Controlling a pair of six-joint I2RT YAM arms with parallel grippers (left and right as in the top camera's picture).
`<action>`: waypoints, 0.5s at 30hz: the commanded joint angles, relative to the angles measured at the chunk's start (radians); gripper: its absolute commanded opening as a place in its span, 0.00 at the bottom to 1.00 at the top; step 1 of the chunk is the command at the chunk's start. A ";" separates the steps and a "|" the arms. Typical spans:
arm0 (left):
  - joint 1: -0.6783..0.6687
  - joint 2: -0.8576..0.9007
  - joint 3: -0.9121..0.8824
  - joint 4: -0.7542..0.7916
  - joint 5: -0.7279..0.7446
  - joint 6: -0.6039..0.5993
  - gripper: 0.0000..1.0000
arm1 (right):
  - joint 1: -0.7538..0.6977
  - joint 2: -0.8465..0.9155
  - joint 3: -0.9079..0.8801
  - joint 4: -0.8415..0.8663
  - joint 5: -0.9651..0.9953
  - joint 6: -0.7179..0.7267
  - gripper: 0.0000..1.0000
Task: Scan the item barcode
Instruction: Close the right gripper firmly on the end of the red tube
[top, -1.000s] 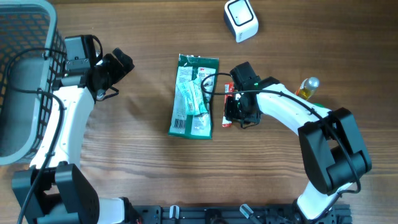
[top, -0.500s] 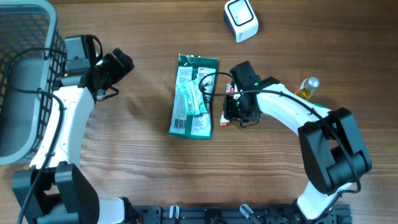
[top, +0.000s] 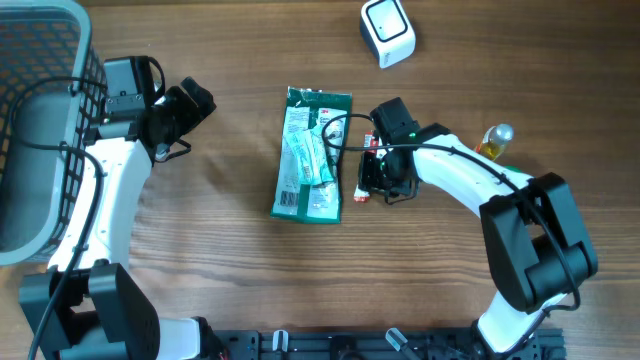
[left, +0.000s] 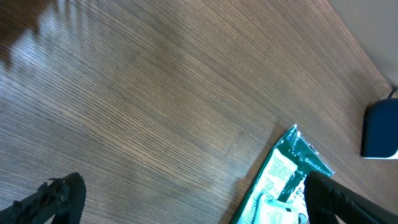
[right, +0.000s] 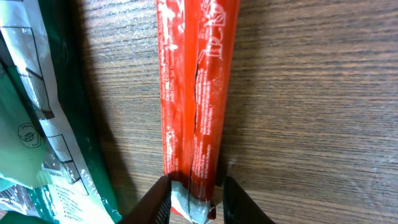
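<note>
A brown wooden table with a fine straight grain (top: 220, 270) fills the whole overhead view, its lines running left to right. Along the near edge sits a black metal rail (top: 330, 345). In the left wrist view the same tabletop (left: 155, 93) carries a soft pale sheen of light (left: 37, 37) at the far left, and beyond the table's edge shows a plain off-white surface (left: 373, 31). Up close, the right wrist view shows the wood (right: 311, 93) as dark, finely ridged and evenly lit.

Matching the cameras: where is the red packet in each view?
Overhead: red packet right of centre, beside the green package.
Left wrist: not in it.
Right wrist: red packet down the centre.
Shared landmark: green package, lower right in left wrist, left edge in right wrist.
</note>
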 joint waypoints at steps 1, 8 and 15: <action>0.002 0.004 0.005 0.003 -0.006 -0.009 1.00 | -0.005 -0.019 0.014 -0.008 -0.016 0.041 0.24; 0.002 0.004 0.005 0.003 -0.006 -0.009 1.00 | 0.003 -0.019 0.008 -0.009 0.008 0.041 0.20; 0.002 0.004 0.005 0.003 -0.006 -0.009 1.00 | 0.004 -0.019 -0.003 -0.005 0.070 0.025 0.05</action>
